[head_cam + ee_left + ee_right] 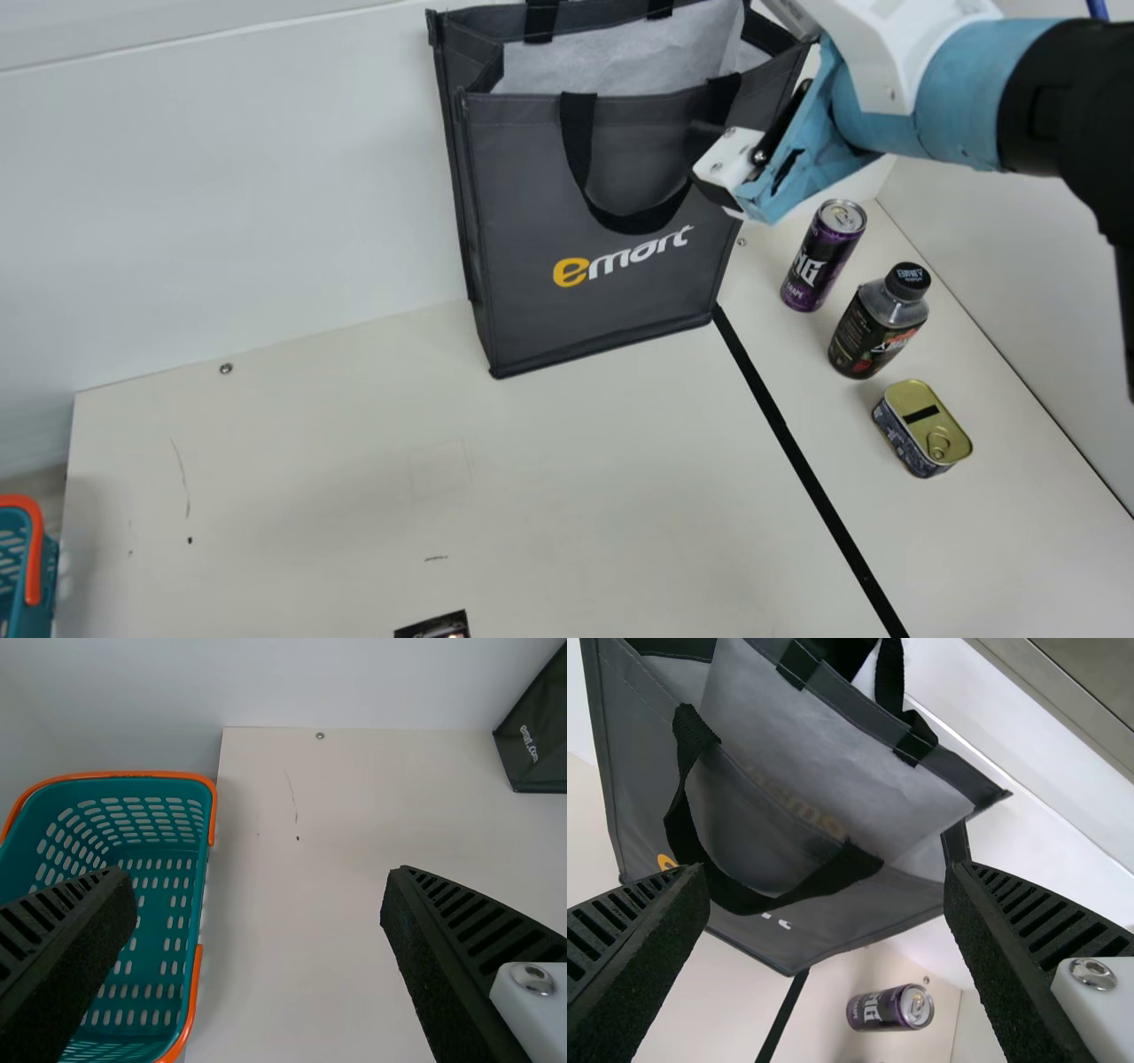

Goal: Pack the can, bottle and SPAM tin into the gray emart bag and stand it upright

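The right gripper (pixel 826 868), spread wide, is hanging by the gray emart bag (pixel 602 315); a finger catching the looped webbing handle (pixel 578 142) could be toppling it. The left gripper (pixel 254 873) is gaping too. Right of the bag, far to near, smooth can (pixel 822 259), shouldered bottle (pixel 873 332) and rounded SPAM tin (pixel 919 427) are waiting

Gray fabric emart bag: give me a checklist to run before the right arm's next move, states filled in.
1. Gray fabric emart bag upright, mouth open: ok.
2. Purple metal can, clear bottle with black cap and dark label, and gold-lidded rectangular tin packed: not ok, all three on the table outside.
3. Can and bottle standing, tin lid-up: ok.
4. Right gripper open and empty: ok.
5. Right gripper clear of the front black strap: cannot tell, they overlap in view.
6. Bag floor free inside: cannot tell, hidden.
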